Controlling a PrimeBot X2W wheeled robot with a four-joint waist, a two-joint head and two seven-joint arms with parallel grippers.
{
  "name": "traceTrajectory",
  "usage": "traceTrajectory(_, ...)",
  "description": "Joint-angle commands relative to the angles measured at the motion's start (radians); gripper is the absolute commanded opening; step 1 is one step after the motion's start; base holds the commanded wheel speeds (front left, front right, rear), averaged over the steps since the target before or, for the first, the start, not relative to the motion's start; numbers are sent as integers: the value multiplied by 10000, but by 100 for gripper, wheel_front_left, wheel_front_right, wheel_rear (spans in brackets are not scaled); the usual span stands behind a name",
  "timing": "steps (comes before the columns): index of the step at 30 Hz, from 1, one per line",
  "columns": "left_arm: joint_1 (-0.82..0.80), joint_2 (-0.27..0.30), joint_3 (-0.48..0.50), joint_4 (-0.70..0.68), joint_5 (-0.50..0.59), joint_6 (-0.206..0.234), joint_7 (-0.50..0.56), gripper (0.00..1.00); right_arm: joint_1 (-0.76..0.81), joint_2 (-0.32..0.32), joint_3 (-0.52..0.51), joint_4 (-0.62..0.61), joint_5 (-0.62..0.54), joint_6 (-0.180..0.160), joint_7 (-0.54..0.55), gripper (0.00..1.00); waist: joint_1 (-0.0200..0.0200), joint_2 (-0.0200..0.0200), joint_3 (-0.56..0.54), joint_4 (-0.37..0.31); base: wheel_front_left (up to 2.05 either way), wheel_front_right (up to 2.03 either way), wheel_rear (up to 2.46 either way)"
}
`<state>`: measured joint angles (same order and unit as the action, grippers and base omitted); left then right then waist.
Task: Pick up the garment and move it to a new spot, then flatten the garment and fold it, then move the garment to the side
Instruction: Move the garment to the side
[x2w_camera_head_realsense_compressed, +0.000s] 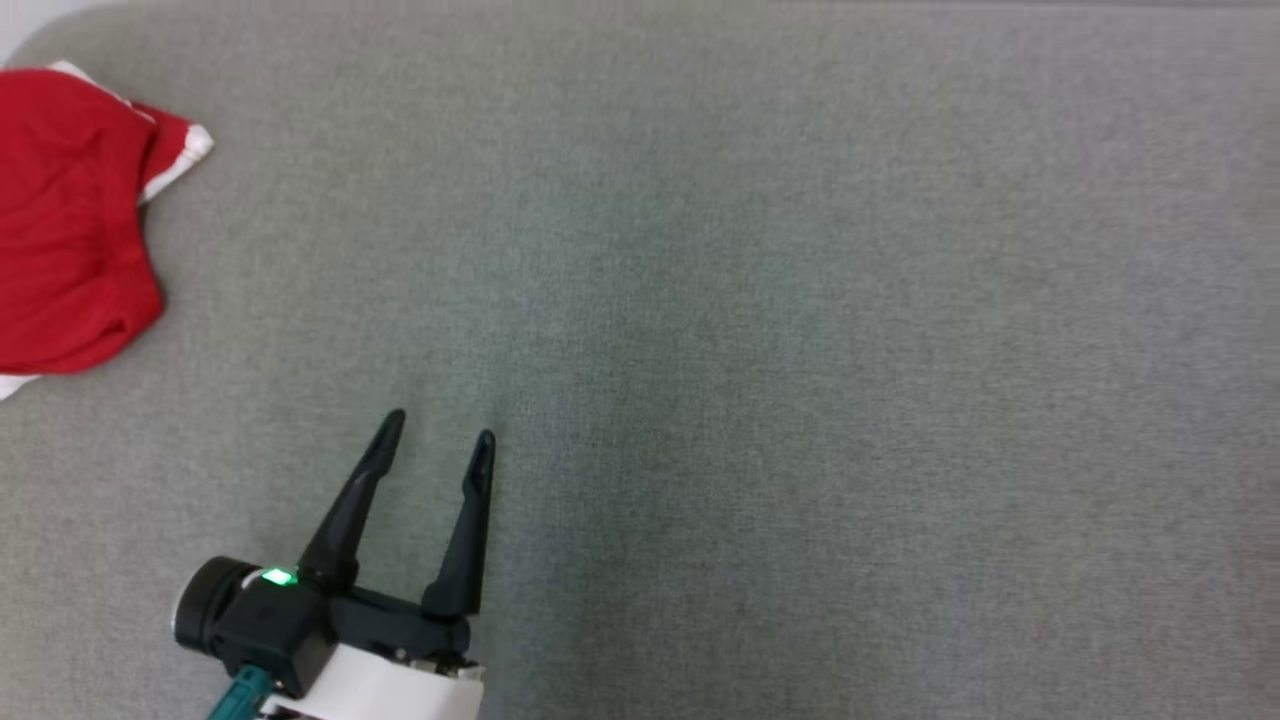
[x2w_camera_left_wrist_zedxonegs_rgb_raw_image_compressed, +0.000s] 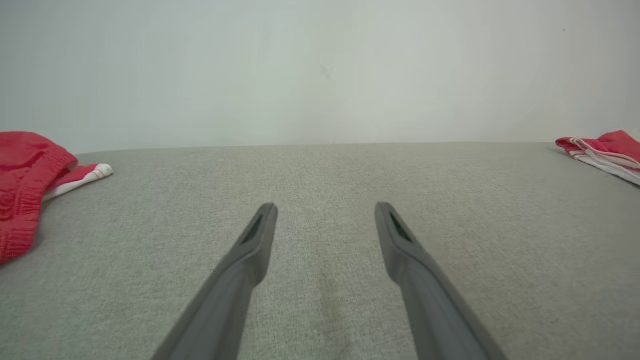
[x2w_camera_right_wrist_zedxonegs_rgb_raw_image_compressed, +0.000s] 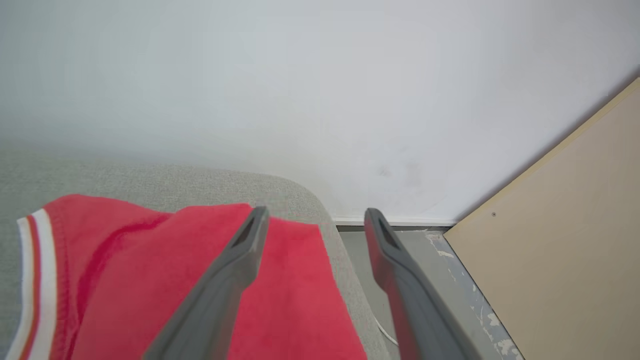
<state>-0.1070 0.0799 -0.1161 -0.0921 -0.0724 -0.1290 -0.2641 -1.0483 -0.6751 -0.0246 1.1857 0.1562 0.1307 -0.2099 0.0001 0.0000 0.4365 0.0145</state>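
- At the pad's (x2w_camera_head_realsense_compressed: 800, 350) far right corner, the garment (x2w_camera_right_wrist_zedxonegs_rgb_raw_image_compressed: 125, 280) lies under the right gripper (x2w_camera_right_wrist_zedxonegs_rgb_raw_image_compressed: 316, 212), whose fingers are spread and grasp nothing.
- Left gripper (x2w_camera_head_realsense_compressed: 440, 426) released, over bare pad.
- Second red cloth (x2w_camera_head_realsense_compressed: 70, 220) far left.

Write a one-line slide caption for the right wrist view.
Open right gripper at the edge of a red fabric garment with white stripes, on the grey upholstered surface's corner.

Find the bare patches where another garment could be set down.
Bare: the grey surface, middle and right in the head view, ahead and right of the open left hand. Crowded: the left edge, under the red garment, and the corner where a second red garment lies below the right hand.
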Motion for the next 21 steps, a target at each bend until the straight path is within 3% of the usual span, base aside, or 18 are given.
traceTrajectory(1, 145, -7, 19, 55, -46, -16, 2, 100, 153, 62, -100, 37, -232, -5, -125, 100, -1, 0, -411, -193, 0, 0, 0)
traceTrajectory(8, 595, -148, 145, 284, -118, 10, 2, 100, 1503, 690, -568, -1177, -845, -5, -540, 100, -1, 0, -1723, -323, 0, 0, 0)
traceTrajectory(13, 1017, -198, 353, 457, -84, 70, 2, 100, 3664, 1247, -1303, -4054, -694, -5, -540, 100, -1, 0, -2659, -271, 0, 0, 0)
traceTrajectory(21, 1967, -239, 913, 715, -141, 230, 2, 100, 7873, 3547, -2264, -8426, -842, -5, -545, 100, -1, 0, -3745, -366, 0, 0, 0)
